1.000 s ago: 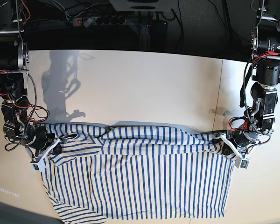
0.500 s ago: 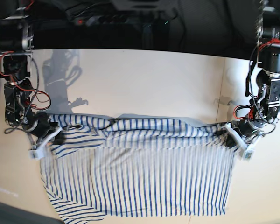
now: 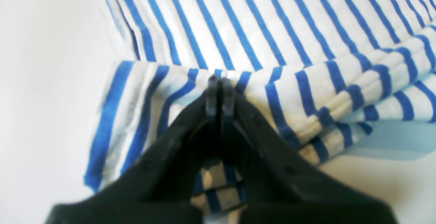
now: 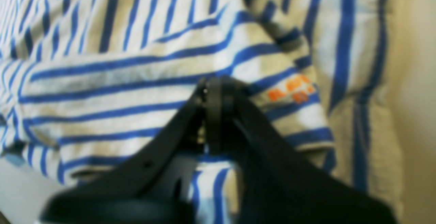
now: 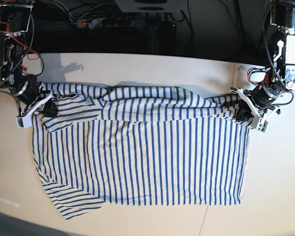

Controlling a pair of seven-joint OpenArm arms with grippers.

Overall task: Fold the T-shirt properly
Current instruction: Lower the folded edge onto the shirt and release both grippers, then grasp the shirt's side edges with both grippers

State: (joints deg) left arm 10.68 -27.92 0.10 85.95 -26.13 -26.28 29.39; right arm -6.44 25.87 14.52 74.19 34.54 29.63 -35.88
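Now the T-shirt (image 5: 137, 152) is seen to have been drawn toward the far side of the table (image 5: 137, 73); in the earlier base pictures its far folded edge lay nearer the near side, and the near left sleeve ran off the bottom of the view. The garment is now wholly in view, spread flat across the middle of the table, with one sleeve splayed at the near left.

At the left of the base view, the right gripper (image 5: 43, 109) is clamped on the far left corner of the T-shirt. In the right wrist view its jaws are seen pressed together with striped cloth pinched between them, just beside a small orange print (image 4: 293, 89) on the fabric.

Along the far edge, a folded band of cloth (image 5: 152, 105) is stretched between the two grippers and appears fairly taut, with some bunching toward the right end.

At the right of the base view, the left gripper (image 5: 244, 112) is likewise closed on the far right corner. In the left wrist view the jaws meet on a rolled fold of the striped fabric.

It is judged that the shift has served to bring the whole garment onto the table and to straighten the far edge, so that an even fold can be laid. Residual wrinkles near the right corner may need to be smoothed first.
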